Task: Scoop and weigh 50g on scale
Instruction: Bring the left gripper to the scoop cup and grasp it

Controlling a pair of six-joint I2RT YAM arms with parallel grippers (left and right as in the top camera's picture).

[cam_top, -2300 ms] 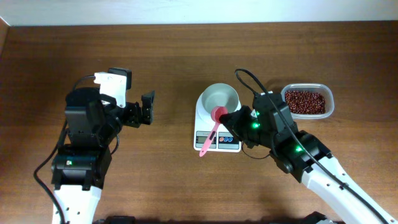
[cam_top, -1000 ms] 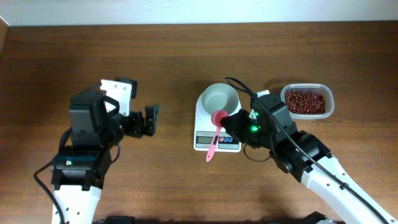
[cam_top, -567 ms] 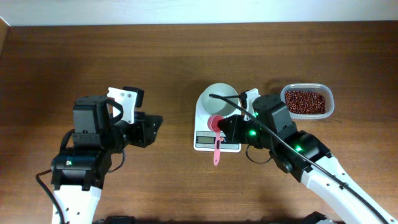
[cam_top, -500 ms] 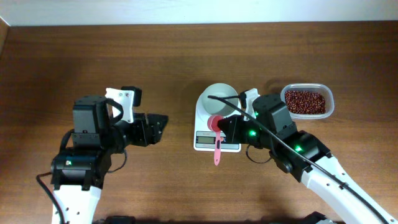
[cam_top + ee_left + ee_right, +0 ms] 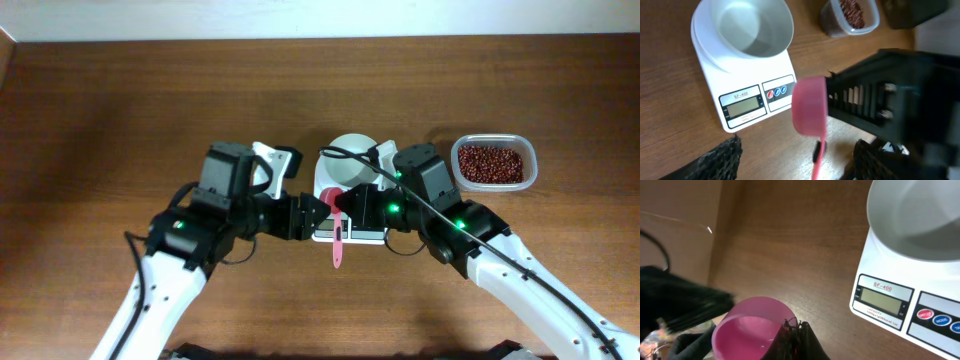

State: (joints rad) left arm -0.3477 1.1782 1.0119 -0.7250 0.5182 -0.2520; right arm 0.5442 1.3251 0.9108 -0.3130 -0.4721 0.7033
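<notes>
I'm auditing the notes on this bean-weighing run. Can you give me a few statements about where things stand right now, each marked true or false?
1. The white bowl on the scale is empty. True.
2. The pink scoop is heaped with beans. False: its cup is empty.
3. The right gripper is shut on the pink scoop. True.
4. The tub of red beans stands on the scale. False: it stands on the table, apart from the scale, on the side away from the left arm.
5. The left gripper is open, close to the pink scoop. True.
</notes>
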